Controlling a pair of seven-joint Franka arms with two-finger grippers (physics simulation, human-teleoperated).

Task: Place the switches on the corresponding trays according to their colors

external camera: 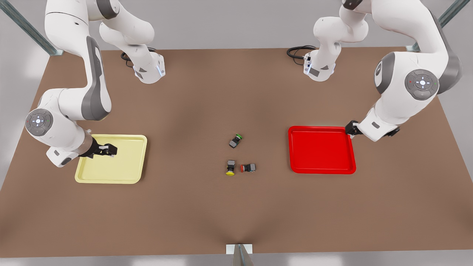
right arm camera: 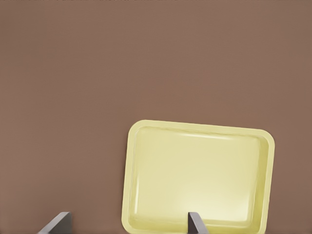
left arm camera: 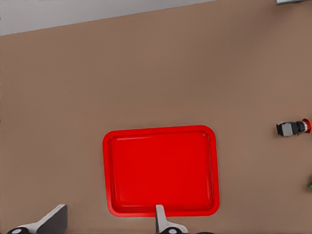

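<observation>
Front view: the left pincer (external camera: 350,130) hangs over the red tray's (external camera: 321,149) corner, at about the tray's 1 o'clock, on the front view's right. In its own wrist view its fingers (left arm camera: 48,222) stand wide apart with nothing between them, and the red tray (left arm camera: 161,170) lies just ahead of them. The right pincer (external camera: 109,150) hovers over the yellow tray (external camera: 114,173) on the front view's left, toward that tray's 9 o'clock side. Its fingers (right arm camera: 195,223) are likewise spread and empty above the yellow tray (right arm camera: 195,175).

Both switches lie on the brown surface (external camera: 184,111) between the two trays, well apart from either pincer. From the left pincer, the red switch (external camera: 248,168) lies at roughly 8 o'clock in the front view; it rests on its side, long axis running 3 to 9 o'clock, cap toward 9. It is nearer this pincer. From the right pincer, the yellow switch (external camera: 230,167) lies at roughly 3 o'clock, on its side with its long axis 12 to 6 and its cap toward 6. The two sit just beside each other, so I judge a descent onto one risks nudging the other. The green switch (external camera: 235,140) lies near them at 12 o'clock, tilted.
</observation>
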